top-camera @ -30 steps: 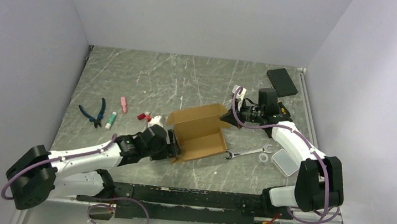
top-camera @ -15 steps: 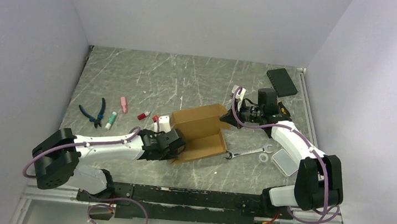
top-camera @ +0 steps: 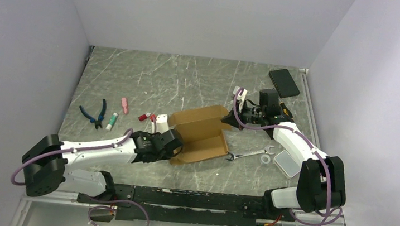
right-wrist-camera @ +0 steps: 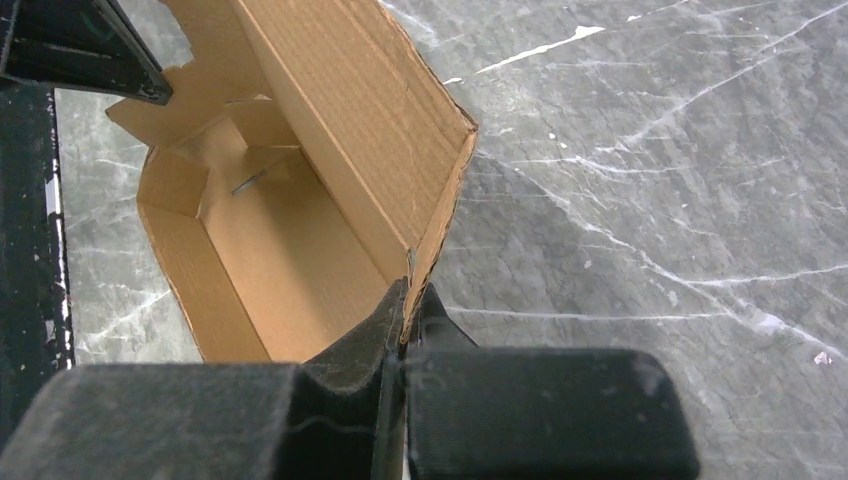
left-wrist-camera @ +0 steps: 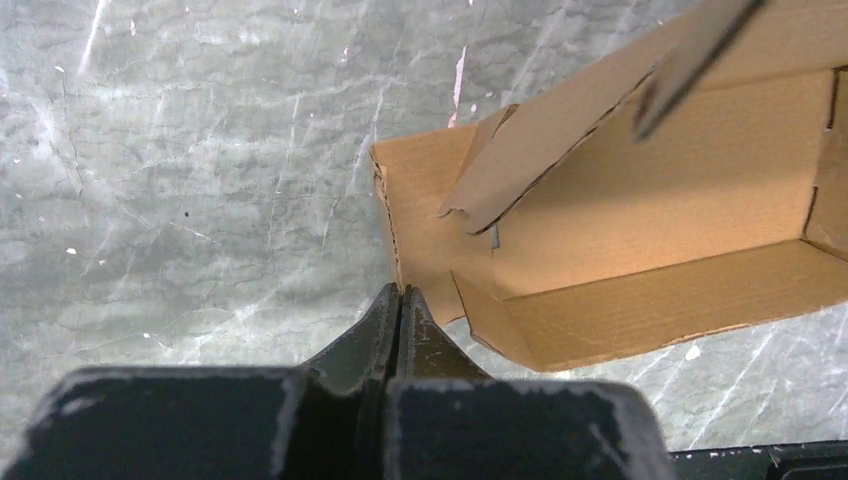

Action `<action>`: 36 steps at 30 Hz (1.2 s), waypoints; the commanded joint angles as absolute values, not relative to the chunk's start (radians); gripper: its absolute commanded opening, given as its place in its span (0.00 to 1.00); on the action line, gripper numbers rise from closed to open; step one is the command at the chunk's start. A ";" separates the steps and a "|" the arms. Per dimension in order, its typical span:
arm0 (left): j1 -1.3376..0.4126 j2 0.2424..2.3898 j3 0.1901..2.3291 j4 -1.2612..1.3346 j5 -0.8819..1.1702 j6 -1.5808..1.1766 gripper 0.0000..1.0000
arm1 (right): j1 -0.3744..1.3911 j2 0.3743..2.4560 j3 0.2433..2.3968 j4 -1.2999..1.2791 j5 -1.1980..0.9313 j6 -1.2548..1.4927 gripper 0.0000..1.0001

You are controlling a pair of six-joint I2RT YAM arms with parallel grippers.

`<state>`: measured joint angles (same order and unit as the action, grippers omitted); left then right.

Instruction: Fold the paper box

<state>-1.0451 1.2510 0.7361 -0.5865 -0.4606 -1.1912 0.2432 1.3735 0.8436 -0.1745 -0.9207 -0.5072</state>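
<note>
The paper box (top-camera: 201, 133) is plain brown cardboard, lying half-formed in the middle of the table with its inside open and its flaps loose. My left gripper (top-camera: 175, 147) is at its near left corner. In the left wrist view the jaws are pressed together at the bottom corner of the left end flap (left-wrist-camera: 415, 215), pinching its edge at the left gripper's tips (left-wrist-camera: 401, 291). My right gripper (top-camera: 235, 120) is shut on the far right wall. That wall's edge (right-wrist-camera: 440, 200) runs down between the right gripper's tips (right-wrist-camera: 408, 300).
A wrench (top-camera: 248, 153), a small ring (top-camera: 265, 160) and a clear plastic case (top-camera: 286, 163) lie right of the box. A black pad (top-camera: 284, 82) sits at the back right. Pliers (top-camera: 95, 114), a green-white tube (top-camera: 112, 120), a pink piece (top-camera: 125, 105) and a red piece (top-camera: 143, 117) lie at the left.
My left gripper was open beside the box; it has closed on the near left flap corner as the arm shifted. The right arm and the box have stayed put.
</note>
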 commanded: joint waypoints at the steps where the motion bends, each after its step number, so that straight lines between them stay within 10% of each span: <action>1: -1.051 1.190 0.720 -0.527 -0.467 -1.143 0.00 | 0.249 1.370 0.853 -0.160 -0.948 -0.517 0.00; 36: -1.051 1.062 0.606 -0.260 -0.425 -0.874 0.00 | 0.264 1.367 0.824 -0.041 -0.870 -0.310 0.00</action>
